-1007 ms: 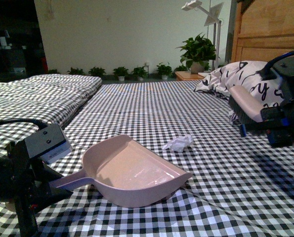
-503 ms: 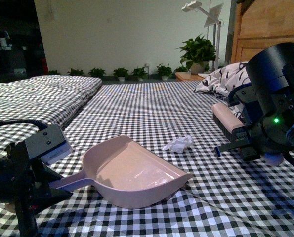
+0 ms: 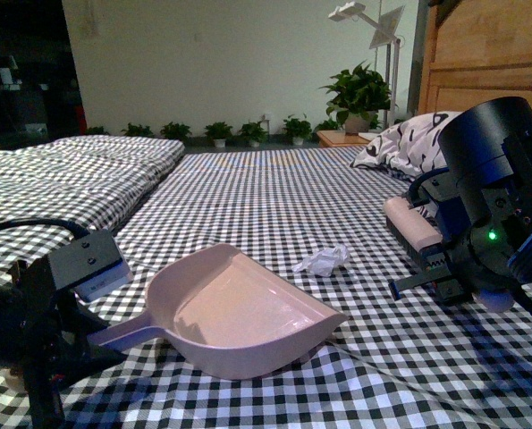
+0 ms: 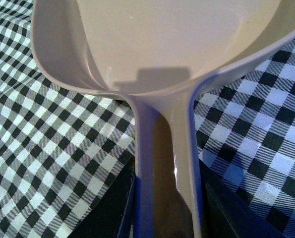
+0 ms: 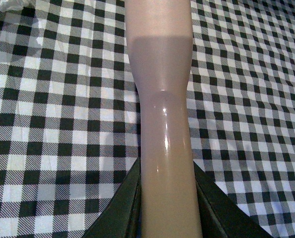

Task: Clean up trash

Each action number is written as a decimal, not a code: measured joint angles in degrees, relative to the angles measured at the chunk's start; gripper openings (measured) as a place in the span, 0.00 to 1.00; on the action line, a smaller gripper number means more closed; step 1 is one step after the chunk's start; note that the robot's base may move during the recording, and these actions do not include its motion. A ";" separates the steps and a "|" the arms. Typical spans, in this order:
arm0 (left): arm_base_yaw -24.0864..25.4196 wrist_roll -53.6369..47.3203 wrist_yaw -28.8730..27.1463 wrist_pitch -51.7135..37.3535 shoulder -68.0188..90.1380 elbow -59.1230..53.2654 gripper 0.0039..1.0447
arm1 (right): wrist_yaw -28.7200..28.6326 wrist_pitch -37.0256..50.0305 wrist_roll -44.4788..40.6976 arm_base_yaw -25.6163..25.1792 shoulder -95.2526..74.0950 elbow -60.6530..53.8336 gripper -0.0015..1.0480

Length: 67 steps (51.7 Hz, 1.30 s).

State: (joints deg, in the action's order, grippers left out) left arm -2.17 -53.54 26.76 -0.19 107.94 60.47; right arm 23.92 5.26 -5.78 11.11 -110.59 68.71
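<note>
Fingers (image 4: 115, 213) of the left gripper (image 4: 168, 210) show as 2 dark shapes pressed against either side of the handle of the pink dustpan (image 4: 152, 39), clamped on it. The left wrist view shows only that handle, the back of the pan and the checked cloth (image 4: 48, 148). In the right wrist view the right gripper (image 5: 169, 218) likewise closes its 2 fingers on the smooth beige handle of the brush (image 5: 159, 74), with a sliver of white at the picture's edge. Only the front view takes in the whole layout. There the trash, a small crumpled white wad (image 3: 324, 260), lies on the cloth just past the dustpan's open mouth, between the pan and the brush head and apart from both. A patterned pillow (image 3: 404, 143) lies well behind.
</note>
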 joint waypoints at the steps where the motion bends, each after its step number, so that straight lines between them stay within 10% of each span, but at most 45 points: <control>1: 0.00 -0.68 -0.44 1.99 0.00 0.57 0.27 | -0.07 0.00 0.02 0.02 0.00 0.00 0.20; 67: -1.70 -8.63 -9.55 25.49 3.78 19.65 0.27 | -2.78 1.53 0.77 -0.79 1.57 -2.60 0.20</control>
State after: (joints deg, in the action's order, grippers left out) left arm -3.88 -62.17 17.21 25.30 111.72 80.12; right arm 21.15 6.79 -5.02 10.33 -109.01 66.11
